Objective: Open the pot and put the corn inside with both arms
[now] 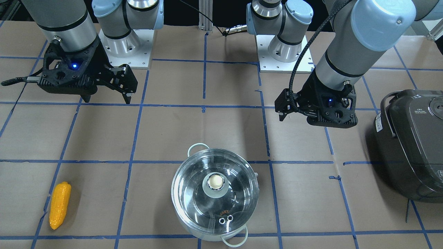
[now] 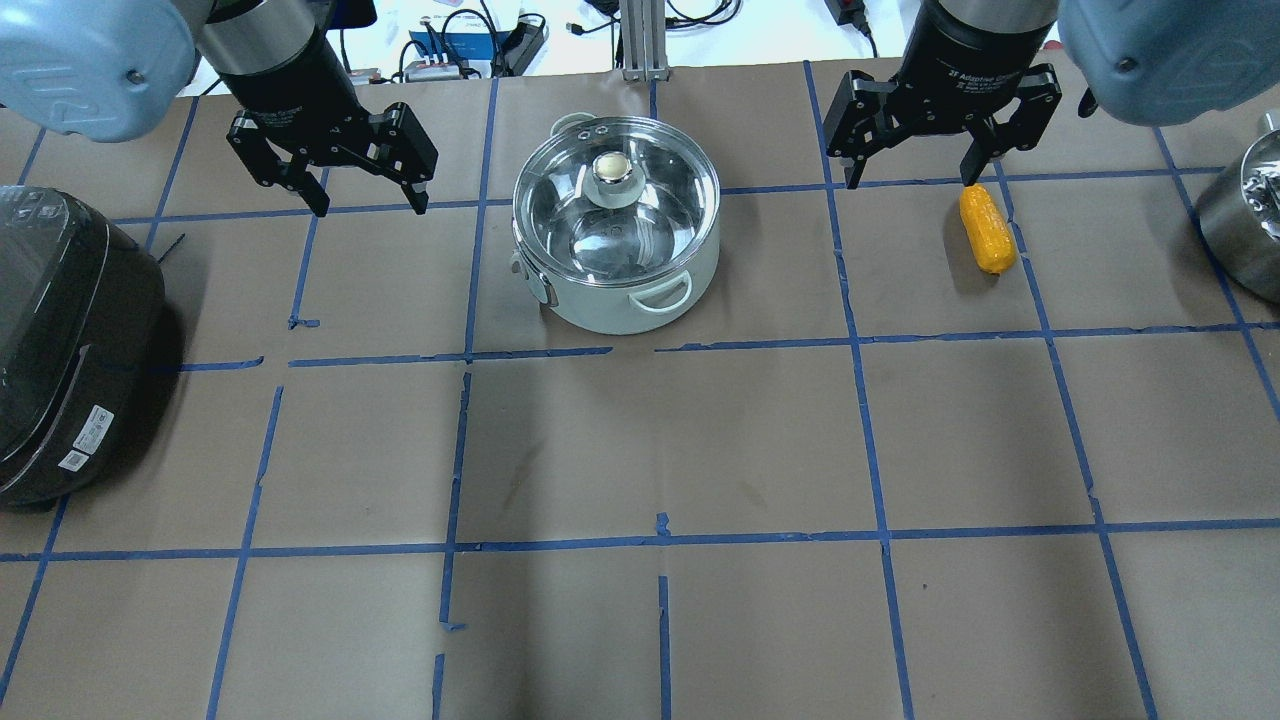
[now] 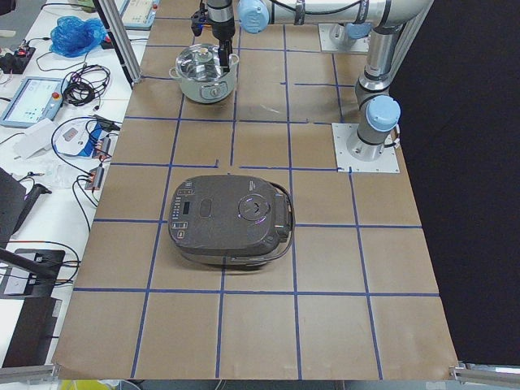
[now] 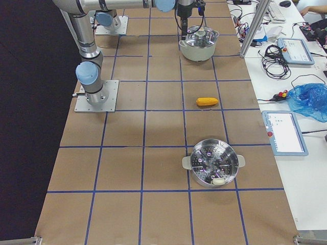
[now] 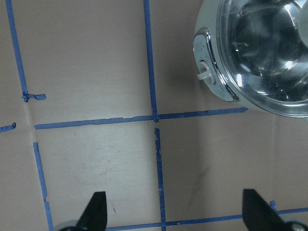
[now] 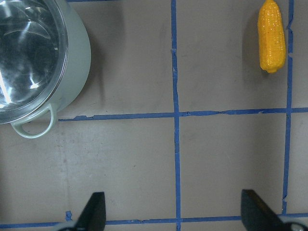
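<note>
**Inspector A:** Pot and corn: count and position?

**Inspector B:** One rice cooker, one pot, one steel steamer, two grippers, one corn. The pot stands between the grippers, its glass lid seated.

**Inspector A:** Gripper condition?

**Inspector B:** Left gripper and right gripper are both spread wide, with nothing held. The corn lies flat on the paper, ahead of the right gripper and to its outer side, untouched.
</note>
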Controlling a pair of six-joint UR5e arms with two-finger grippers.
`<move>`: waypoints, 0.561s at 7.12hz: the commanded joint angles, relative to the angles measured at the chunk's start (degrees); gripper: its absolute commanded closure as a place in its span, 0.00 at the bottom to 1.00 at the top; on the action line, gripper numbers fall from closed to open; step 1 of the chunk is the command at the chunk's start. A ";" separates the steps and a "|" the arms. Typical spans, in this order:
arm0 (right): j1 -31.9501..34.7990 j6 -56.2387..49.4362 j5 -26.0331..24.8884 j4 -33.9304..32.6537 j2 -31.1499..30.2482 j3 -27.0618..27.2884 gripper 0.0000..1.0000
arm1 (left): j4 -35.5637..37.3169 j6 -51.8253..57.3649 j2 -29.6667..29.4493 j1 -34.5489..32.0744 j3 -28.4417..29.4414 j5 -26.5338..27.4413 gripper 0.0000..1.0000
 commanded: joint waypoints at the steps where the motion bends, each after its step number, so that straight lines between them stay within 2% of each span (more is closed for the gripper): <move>1: 0.00 -0.01 0.00 -0.09 0.01 0.00 0.00 | -0.03 0.00 0.05 -0.15 -0.02 0.01 0.00; 4: -0.09 -0.19 0.09 0.26 0.10 -0.26 0.00 | -0.03 -0.09 0.23 -0.24 -0.37 0.01 0.00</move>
